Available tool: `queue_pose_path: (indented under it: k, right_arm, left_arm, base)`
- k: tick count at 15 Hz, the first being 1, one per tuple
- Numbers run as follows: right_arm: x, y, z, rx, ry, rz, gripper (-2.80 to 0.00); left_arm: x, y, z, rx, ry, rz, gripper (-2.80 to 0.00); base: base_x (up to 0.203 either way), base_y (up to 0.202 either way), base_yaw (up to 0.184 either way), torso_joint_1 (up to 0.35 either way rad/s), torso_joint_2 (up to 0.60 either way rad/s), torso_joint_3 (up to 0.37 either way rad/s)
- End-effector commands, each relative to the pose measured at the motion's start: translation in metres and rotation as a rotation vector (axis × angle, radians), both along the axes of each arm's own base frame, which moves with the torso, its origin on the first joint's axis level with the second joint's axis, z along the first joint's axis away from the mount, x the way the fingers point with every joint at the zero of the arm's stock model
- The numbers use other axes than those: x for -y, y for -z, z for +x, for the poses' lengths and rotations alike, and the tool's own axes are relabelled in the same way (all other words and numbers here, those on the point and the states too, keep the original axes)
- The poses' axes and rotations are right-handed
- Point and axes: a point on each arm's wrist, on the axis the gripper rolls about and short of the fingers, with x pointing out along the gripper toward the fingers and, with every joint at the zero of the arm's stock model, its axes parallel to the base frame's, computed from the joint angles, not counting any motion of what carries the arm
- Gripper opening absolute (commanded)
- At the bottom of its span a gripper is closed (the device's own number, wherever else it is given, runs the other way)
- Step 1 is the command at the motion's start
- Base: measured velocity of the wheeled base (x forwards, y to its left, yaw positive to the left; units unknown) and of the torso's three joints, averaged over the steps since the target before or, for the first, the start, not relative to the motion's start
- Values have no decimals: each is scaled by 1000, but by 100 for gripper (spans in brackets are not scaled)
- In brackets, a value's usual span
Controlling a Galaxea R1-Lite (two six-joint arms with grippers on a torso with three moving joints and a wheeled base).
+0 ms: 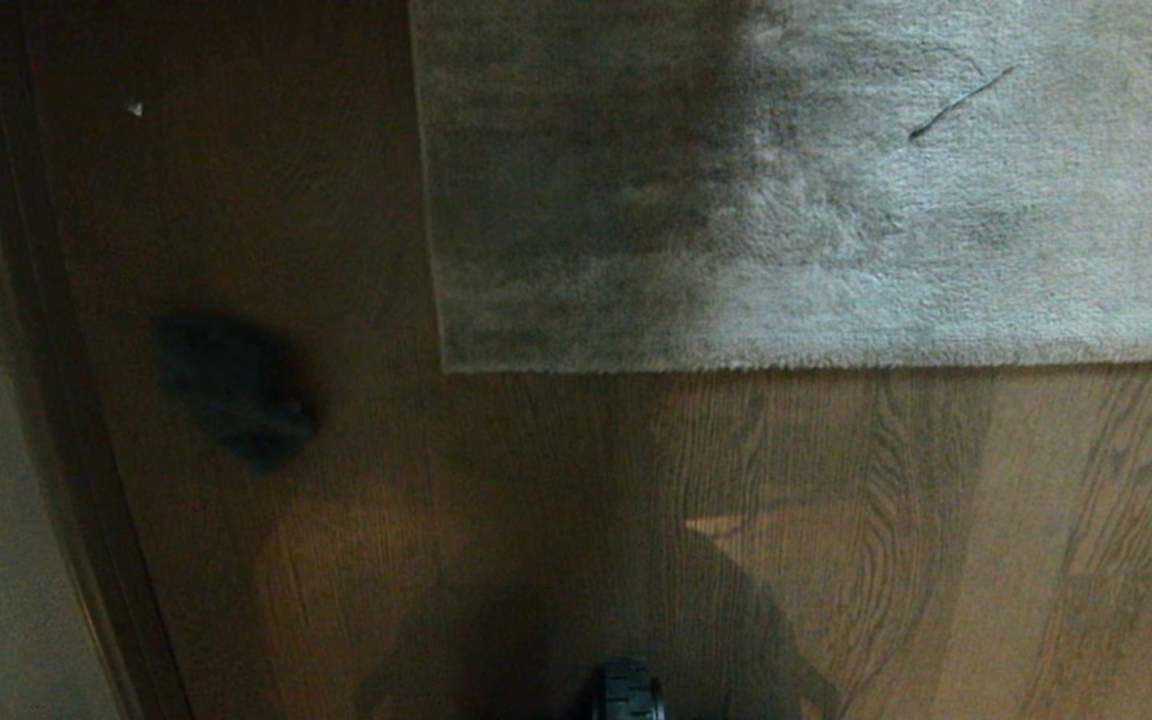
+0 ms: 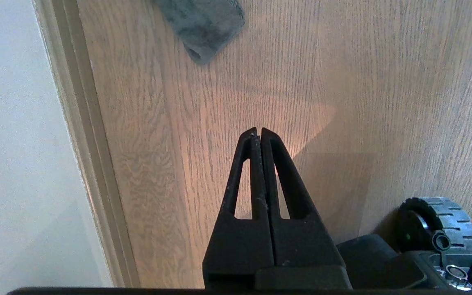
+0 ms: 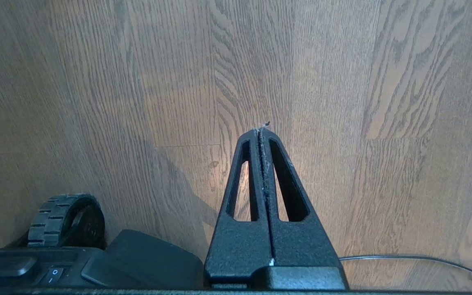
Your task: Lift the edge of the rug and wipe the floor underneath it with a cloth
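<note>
Grey rug edge (image 1: 736, 365) lies flat on the floor (image 1: 836, 520), its corner well right of the cloth (image 1: 236, 390). Nearer the robot than that corner, the left gripper (image 2: 257, 132) and right gripper (image 3: 263, 131) hover pinched together, empty.

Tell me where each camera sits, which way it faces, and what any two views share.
Head view: on the head, facing down at the floor, the rug edge and the cloth; a base wheel shows.
Left wrist view: behind the shut left tool, facing floor, skirting board and cloth.
Right wrist view: behind the shut right tool, facing bare floor.
Shared: head and left wrist views both show the cloth.
</note>
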Motion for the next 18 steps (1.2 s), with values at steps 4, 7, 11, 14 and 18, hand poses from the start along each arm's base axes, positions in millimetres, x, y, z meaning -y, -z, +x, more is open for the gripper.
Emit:
queue_pose_path:
  k: [4, 7, 11, 14, 18]
  right_arm:
    - [0, 0, 0, -1, -1, 0, -280]
    - [0, 0, 0, -1, 0, 1, -280]
    - [0, 0, 0, -1, 0, 1, -280]
    - [0, 0, 0, -1, 0, 1, -280]
    - [0, 0, 0, -1, 0, 1, -280]
  left_arm:
    - [0, 0, 0, 2, -1, 0, -280]
    - [0, 0, 0, 1, -1, 0, -280]
    - [0, 0, 0, 1, -1, 0, -280]
    - [0, 0, 0, 2, -1, 0, -280]
    - [0, 0, 0, 1, -1, 0, -280]
  base:
    - [0, 0, 0, 0, 0, 0]
    - [0, 0, 0, 0, 0, 0]
    - [0, 0, 0, 0, 0, 0]
    - [0, 0, 0, 0, 0, 0]
    - [0, 0, 0, 0, 0, 0]
